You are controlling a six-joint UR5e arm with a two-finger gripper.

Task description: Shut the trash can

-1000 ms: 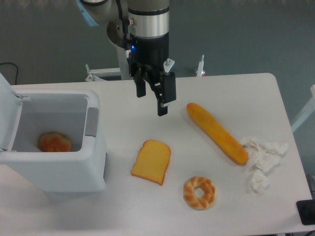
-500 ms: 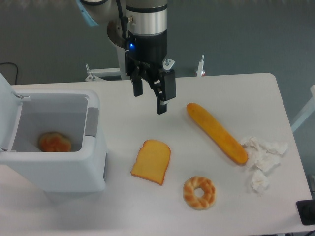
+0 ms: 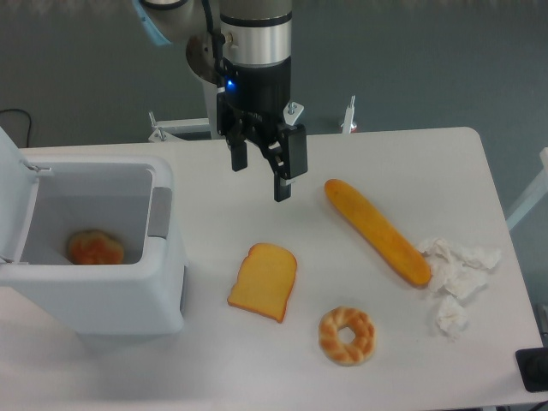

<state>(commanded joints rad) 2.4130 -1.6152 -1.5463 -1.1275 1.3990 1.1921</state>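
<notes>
The trash can sits at the left edge of the tabletop, and it is open: its white lid is swung up and back on the far-left side, leaving the mouth bare. Inside, an orange pastry lies on the bottom. A grey latch tab shows on the can's right rim. So the closing has not begun, as I judge it; the whole job is left.

The pincer hangs above the tabletop, right of the can and apart from it, its two fingers spread with nothing between them.

Further right and nearer lie a slice of bread, a ring-shaped pastry, a long baguette and crumpled paper.
</notes>
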